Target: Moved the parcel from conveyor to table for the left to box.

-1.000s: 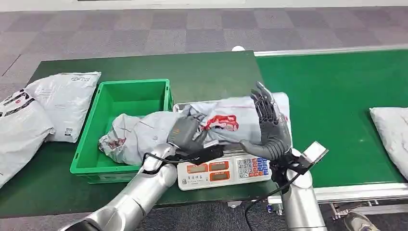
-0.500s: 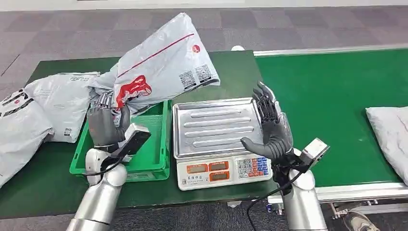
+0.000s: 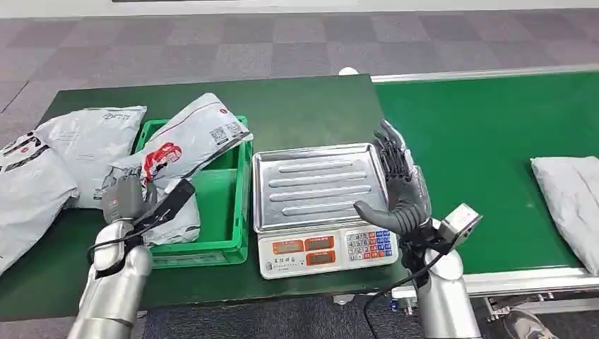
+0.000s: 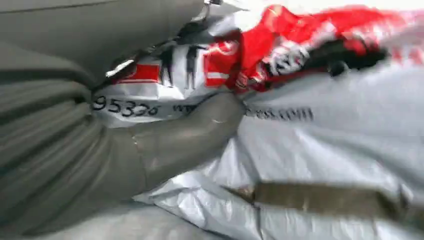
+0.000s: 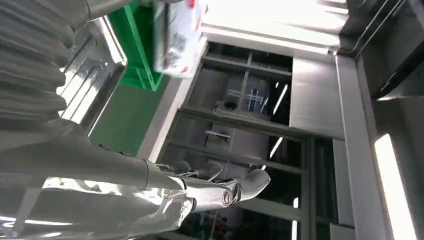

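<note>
The green table [image 3: 297,106] carries a green crate [image 3: 224,212], a scale [image 3: 321,205] and two grey parcels [image 3: 67,152].

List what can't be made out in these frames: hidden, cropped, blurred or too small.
- Grey plastic parcel with red print: its lower part, head view, hidden by the left hand and the green plastic crate wall.
- Crate floor, head view: mostly covered by the parcel.
- Parcel print, left wrist view: motion-blurred, partly behind the thumb.
- Grey parcel on the green conveyor: cut off by the right edge, head view.
- Silver scale displays: too small to read.
</note>
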